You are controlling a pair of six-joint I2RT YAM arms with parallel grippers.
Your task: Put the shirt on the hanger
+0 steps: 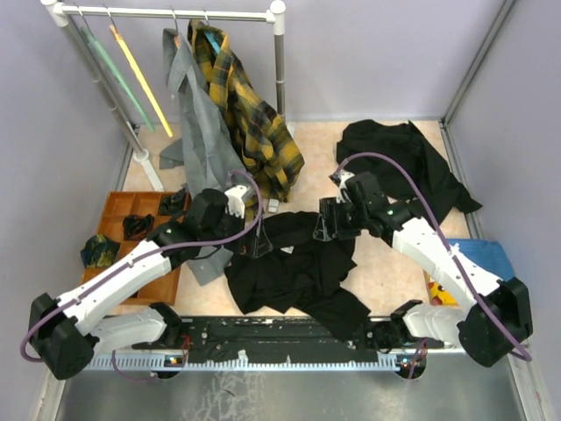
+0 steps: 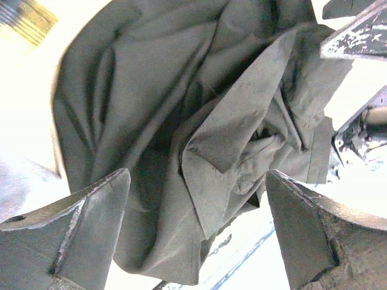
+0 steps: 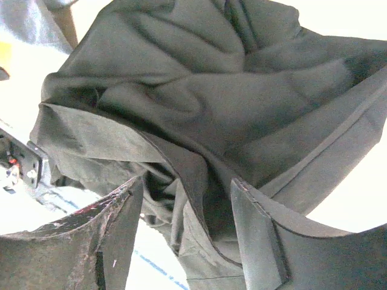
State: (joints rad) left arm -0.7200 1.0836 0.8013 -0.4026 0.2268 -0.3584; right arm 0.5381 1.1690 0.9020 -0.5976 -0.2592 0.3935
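readable text: none that I can spot, in any view
shirt (image 1: 294, 276) label (image 1: 286, 250): just a tiny white speck by the collar, way too small to read

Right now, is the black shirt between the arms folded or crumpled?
Crumpled: the black shirt lies bunched up, with deep wrinkles running every way.

Lab test bay: walled table (image 1: 316, 167), garment rail (image 1: 175, 14).

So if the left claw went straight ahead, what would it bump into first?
The black shirt, most likely. It lies crumpled right ahead of the left gripper, filling the view between its open jaws, though how near is hard to judge.
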